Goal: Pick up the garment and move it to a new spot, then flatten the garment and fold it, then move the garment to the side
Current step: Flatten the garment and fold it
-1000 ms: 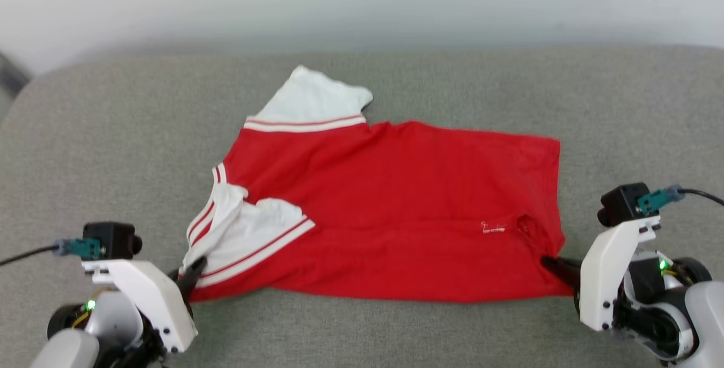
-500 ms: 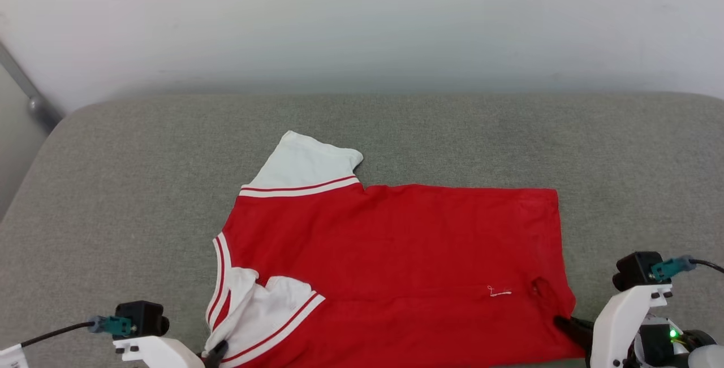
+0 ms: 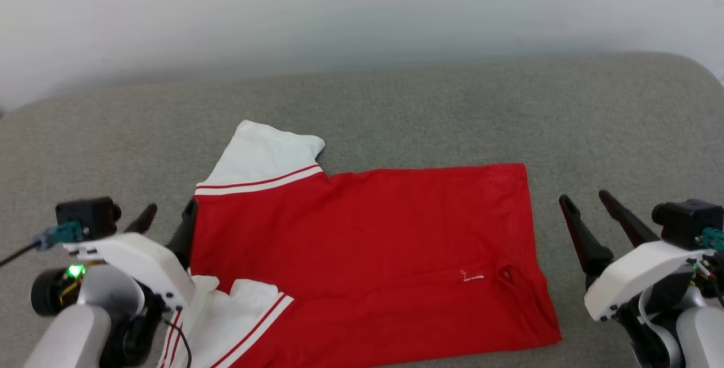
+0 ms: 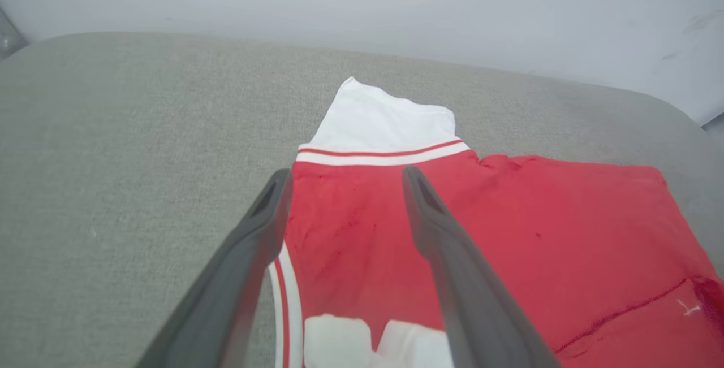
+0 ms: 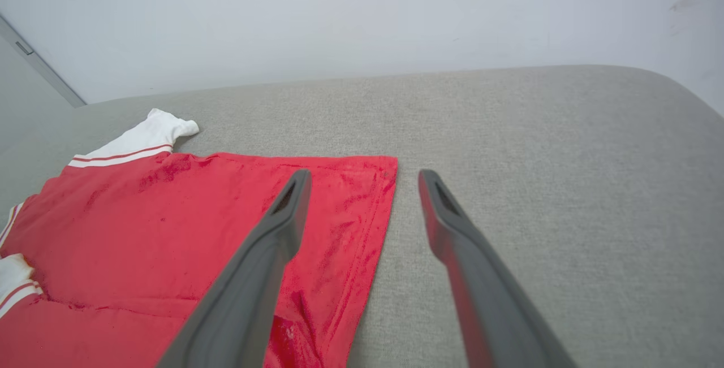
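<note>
Red with white sleeves, one T-shirt (image 3: 362, 243) lies spread between two wide-open, empty grippers: left gripper (image 3: 171, 207) at its collar side, right gripper (image 3: 582, 196) near its hem. Grey upholstery (image 3: 430, 108) lies beneath, a pale wall (image 3: 339, 12) behind.

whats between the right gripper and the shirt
Bare grey cushion, nothing else: in the head view a strip of it separates the right gripper from the garment.
</note>
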